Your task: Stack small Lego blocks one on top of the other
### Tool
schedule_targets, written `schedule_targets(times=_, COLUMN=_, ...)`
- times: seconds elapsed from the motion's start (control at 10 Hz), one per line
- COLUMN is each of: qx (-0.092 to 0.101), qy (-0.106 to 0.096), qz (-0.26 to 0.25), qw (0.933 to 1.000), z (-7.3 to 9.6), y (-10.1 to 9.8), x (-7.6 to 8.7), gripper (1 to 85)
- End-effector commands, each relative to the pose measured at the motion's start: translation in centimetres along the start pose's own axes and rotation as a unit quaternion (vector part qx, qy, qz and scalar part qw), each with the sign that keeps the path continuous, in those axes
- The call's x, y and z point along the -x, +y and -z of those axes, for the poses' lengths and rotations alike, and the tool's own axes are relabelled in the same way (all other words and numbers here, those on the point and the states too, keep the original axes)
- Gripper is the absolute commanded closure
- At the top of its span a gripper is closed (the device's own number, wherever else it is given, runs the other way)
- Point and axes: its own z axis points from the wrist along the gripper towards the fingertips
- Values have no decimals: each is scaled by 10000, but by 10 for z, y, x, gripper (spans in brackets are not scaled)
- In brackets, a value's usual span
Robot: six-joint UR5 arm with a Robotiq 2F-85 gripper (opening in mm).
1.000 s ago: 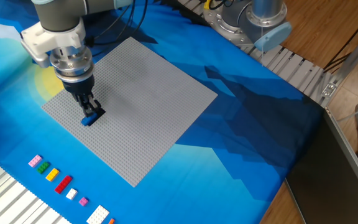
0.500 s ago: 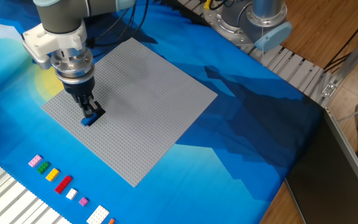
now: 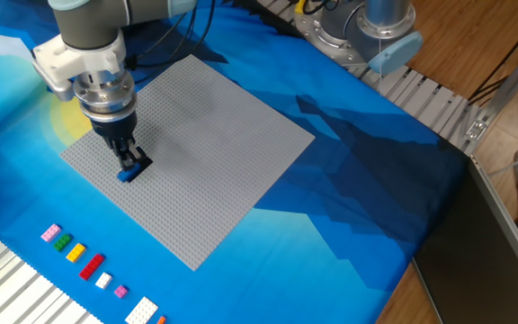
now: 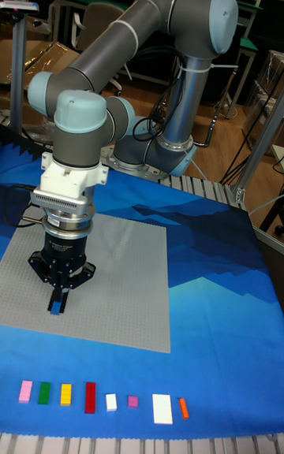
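Observation:
My gripper (image 3: 131, 165) (image 4: 57, 299) points straight down at the left part of the grey baseplate (image 3: 214, 135) (image 4: 118, 280). Its dark fingers are drawn together on a small blue Lego block (image 3: 128, 175) (image 4: 56, 310), which sits at their tips, level with the plate. A small black piece (image 3: 142, 164) shows just right of the fingertips. It looks like the flat black block, but I cannot tell it apart from the fingers for sure. How the blue block sits relative to the black one is hidden by the fingers.
A row of loose bricks lies on the blue mat near the front edge: pink (image 3: 50, 232), green (image 3: 62, 242), yellow (image 3: 75, 252), red (image 3: 92, 265), white (image 3: 140, 310) and others. My own arm's base (image 3: 367, 31) stands at the back. A metal rail (image 3: 439, 112) borders the mat.

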Motion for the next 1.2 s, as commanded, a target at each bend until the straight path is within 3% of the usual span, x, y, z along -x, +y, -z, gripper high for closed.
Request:
schedule_targets(times=0.0, qx=81, qy=-101, qz=-11, qw=9999, z=-1, y=2, x=5, gripper=847)
schedule_targets(times=0.5, qx=367, qy=-516, qz=56, qw=9980, z=-11, y=17, x=23, gripper=847)
schedule_targets(times=0.9, qx=347, qy=-359, qz=188, qw=9986, z=-7, y=10, x=14, gripper=847)
schedule_targets(times=1.1, qx=265, qy=-138, qz=218, qw=9993, z=-4, y=3, x=4, gripper=847)
